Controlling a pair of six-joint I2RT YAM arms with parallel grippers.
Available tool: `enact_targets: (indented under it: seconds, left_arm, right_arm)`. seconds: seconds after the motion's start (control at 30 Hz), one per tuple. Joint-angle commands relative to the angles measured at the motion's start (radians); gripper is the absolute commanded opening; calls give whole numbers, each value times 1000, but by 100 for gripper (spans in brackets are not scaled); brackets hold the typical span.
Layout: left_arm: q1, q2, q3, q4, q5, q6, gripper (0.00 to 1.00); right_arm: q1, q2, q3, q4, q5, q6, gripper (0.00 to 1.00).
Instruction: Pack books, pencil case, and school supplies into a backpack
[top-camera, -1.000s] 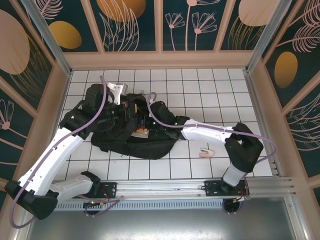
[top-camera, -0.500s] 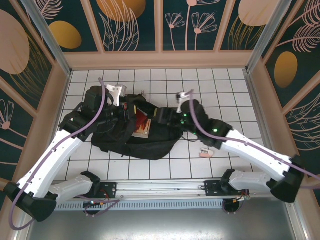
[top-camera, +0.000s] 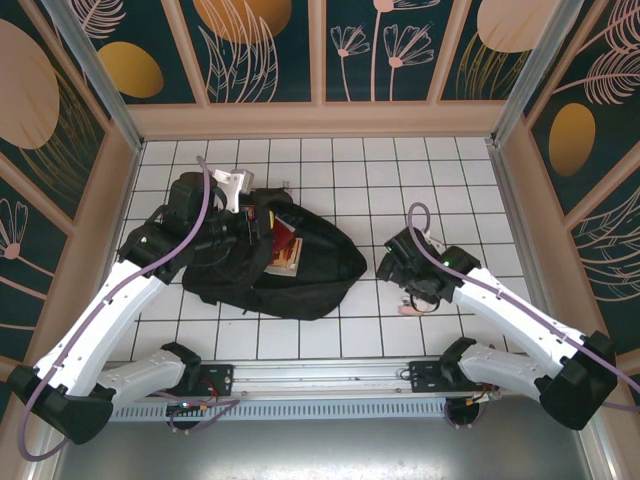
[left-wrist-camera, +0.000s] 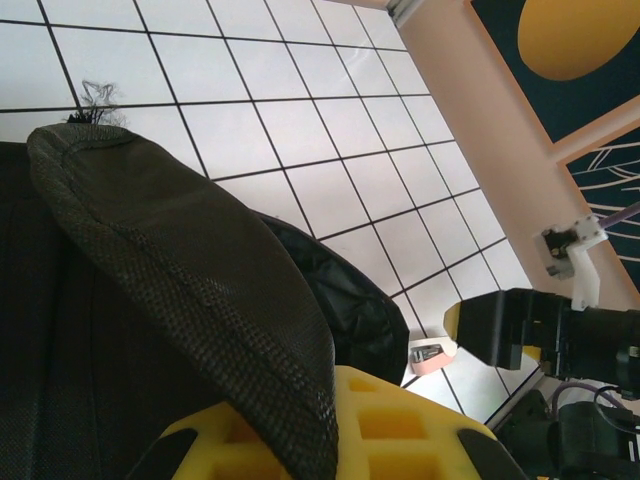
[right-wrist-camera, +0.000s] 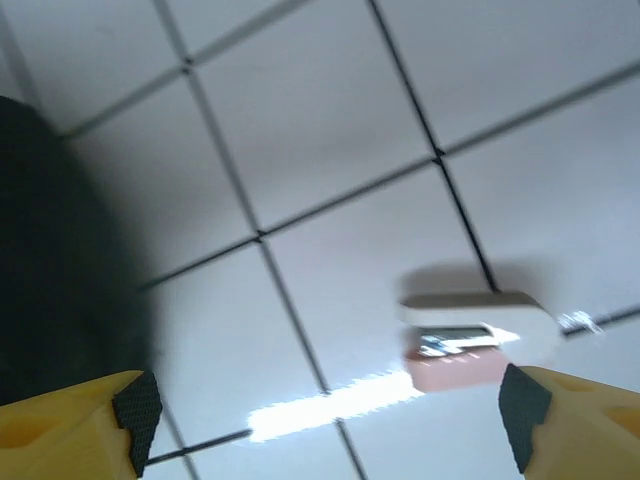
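While right hand (right-wrist-camera: 330, 408) hangs open, pale pink piece (right-wrist-camera: 470, 345) lies on tile (right-wrist-camera: 330, 150) below, near one fingertip.

The backpack (top-camera: 300, 275) is soft black cloth, dull and not shiny. Up close in the left wrist view, its flap is a rough net weave. The table (top-camera: 400, 180) is smooth, hard white tile that shines where the light hits it. The pink piece (right-wrist-camera: 470, 345) looks like smooth plastic. The arms (top-camera: 95, 320) have smooth, hard white shells, a little shiny. The right gripper (right-wrist-camera: 330, 405) has dull yellow plastic fingers (right-wrist-camera: 60, 430) with rough black pads (right-wrist-camera: 137, 408). The rail (top-camera: 330, 378) is dull grey metal. The wall frame (top-camera: 320, 118) looks like smooth, pale wood.
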Motion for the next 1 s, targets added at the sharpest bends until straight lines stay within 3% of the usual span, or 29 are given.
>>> enact_targets:
  seconds: [0.0,0.3,0.47,0.63,0.97]
  left_arm:
    - [-7,-37,28,90,30,-6,0]
    - [-8,-50,11,97,33,-9,0]
    - [-8,-56,3,104,35,-12,0]
    - [-7,-60,1,99,28,-7,0]
    - [-8,-70,-9,101,26,2,0]
  right_arm:
    - [-30,9,-58,-97,-44,72,92]
    - [-155,-23,-191,-17,-138,148,99]
    - [-200,-106,-241,65,-188,302,99]
    - [-204,-174,-379,245,-349,495,99]
    - [-202,-177,-388,323,-260,576,99]
